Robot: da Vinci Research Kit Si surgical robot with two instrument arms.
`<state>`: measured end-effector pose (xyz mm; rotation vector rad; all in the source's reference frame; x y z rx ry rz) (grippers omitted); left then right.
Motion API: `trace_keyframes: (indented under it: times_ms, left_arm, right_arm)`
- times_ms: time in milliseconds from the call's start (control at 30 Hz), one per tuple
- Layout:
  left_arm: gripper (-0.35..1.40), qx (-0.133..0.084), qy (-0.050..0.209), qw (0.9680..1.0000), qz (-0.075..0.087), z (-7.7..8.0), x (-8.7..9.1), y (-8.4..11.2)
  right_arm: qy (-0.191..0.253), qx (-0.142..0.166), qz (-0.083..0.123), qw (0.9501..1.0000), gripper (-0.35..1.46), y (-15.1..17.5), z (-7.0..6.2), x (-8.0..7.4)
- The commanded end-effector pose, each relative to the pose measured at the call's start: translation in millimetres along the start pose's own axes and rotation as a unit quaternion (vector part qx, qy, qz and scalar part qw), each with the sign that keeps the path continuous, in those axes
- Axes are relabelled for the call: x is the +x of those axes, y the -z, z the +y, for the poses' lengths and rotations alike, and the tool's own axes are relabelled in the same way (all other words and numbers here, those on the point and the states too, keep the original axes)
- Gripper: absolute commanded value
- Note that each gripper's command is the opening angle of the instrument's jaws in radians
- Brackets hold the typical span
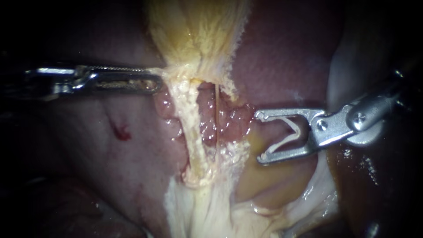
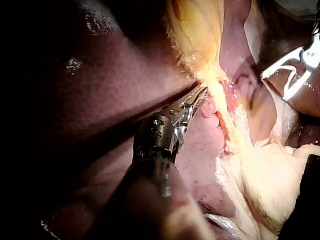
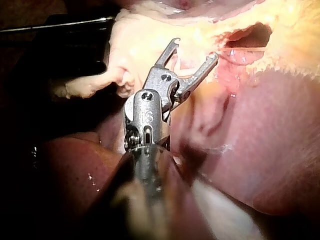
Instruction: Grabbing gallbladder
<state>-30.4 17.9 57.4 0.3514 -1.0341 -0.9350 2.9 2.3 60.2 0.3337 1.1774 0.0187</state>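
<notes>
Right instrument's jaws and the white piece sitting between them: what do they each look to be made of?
The right instrument has jaws that look like bare metal: silvery, with a satin finish, bright glints along the edges and a shiny pivot screw. The clip held between them is a thin white V, matte with no metallic glint, so it is probably plastic, though the look alone leaves that open.
</notes>
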Motion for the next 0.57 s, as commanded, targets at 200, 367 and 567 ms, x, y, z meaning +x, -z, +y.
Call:
trace_keyframes:
  times_ms: [200, 367, 567]
  left_arm:
    - [-0.35, -0.002, -0.004, 1.0000, -0.005, 0.0, -0.5, 0.6]
    - [-0.35, -0.005, -0.006, 1.0000, -0.006, 0.0, -0.5, 0.6]
    - [-0.35, -0.007, -0.006, 0.9999, -0.006, 0.0, -0.4, 0.5]
  right_arm:
    - [0.000, 0.000, 0.000, 1.0000, 0.50, 0.0, 0.0, 0.0]
    - [0.000, 0.000, 0.000, 1.0000, 0.50, 0.0, 0.0, 0.0]
    - [0.000, 0.000, 0.000, 1.0000, 0.50, 0.0, 0.0, 0.0]
